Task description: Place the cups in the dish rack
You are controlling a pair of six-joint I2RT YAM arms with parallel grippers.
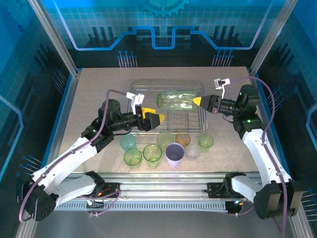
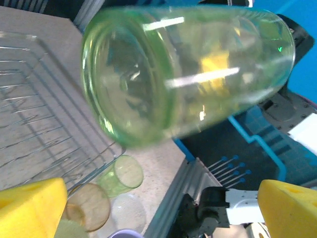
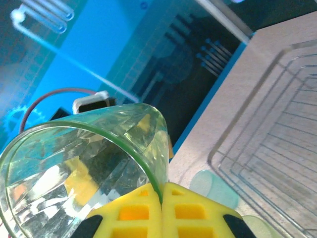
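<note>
From above, we see the right gripper (image 1: 197, 101) shut tight on the rim of a green cup (image 1: 177, 99). The cup lies on its side in the air over the dish rack (image 1: 136, 87). The left gripper (image 1: 157, 119) is wide open and holds nothing. It hangs over the near side of the rack, near the cup. The other cups (image 1: 132, 157) stand in a bunch between the rack and the near edge of the table (image 1: 94, 89). The table is bare to the left of the rack.

The left wrist view looks at the green cup's (image 2: 163, 74) round bottom, with room all around it. An amber cup (image 2: 89, 206) stands just past the rack's (image 2: 39, 99) edge.

The right wrist view shows its two yellow fingers (image 3: 133, 215) pinching the green cup's (image 3: 74, 163) thin wall. A teal cup (image 3: 210, 186) stands beside the rack's (image 3: 277, 148) corner.
</note>
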